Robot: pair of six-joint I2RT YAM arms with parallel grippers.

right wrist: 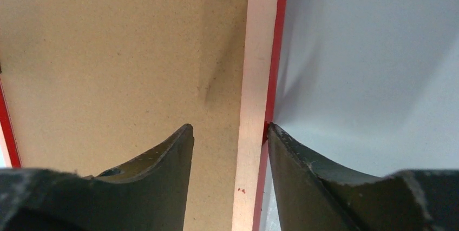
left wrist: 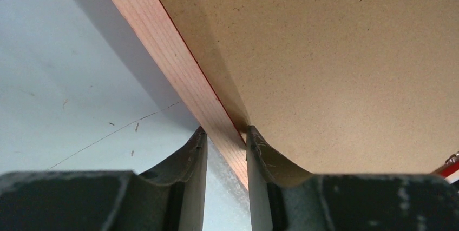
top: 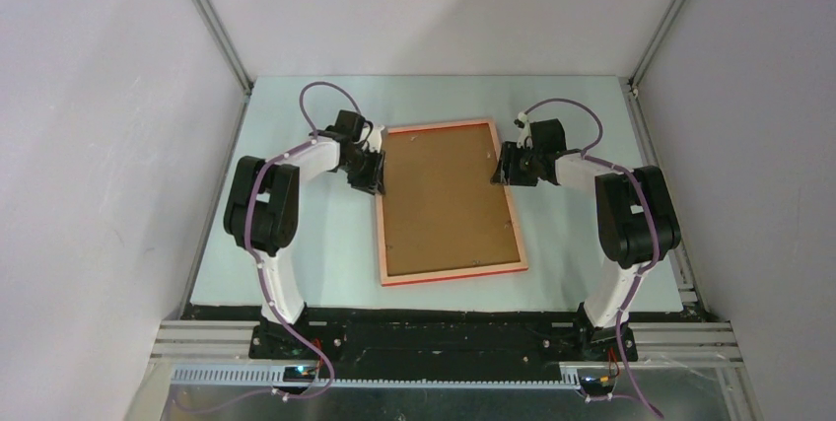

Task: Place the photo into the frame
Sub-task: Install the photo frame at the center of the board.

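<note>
In the frame (top: 453,274) (face-down) lies a backing board (top: 446,199); left gripper (left wrist: 224,132) pinches the rim, right gripper (right wrist: 230,128) released.

Both arms bent inward, left gripper (top: 376,178) pinched narrow, right gripper (top: 499,172) jaws apart.

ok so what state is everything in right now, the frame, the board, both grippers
thin red-fronted rectangular frame: lying face down on the table, pale wooden back up
plain brown backing board: set into the back of the frame
left gripper: closed on the frame's left rail, a finger on each side
right gripper: open, straddling the frame's right rail
photo: not visible in any view
</note>
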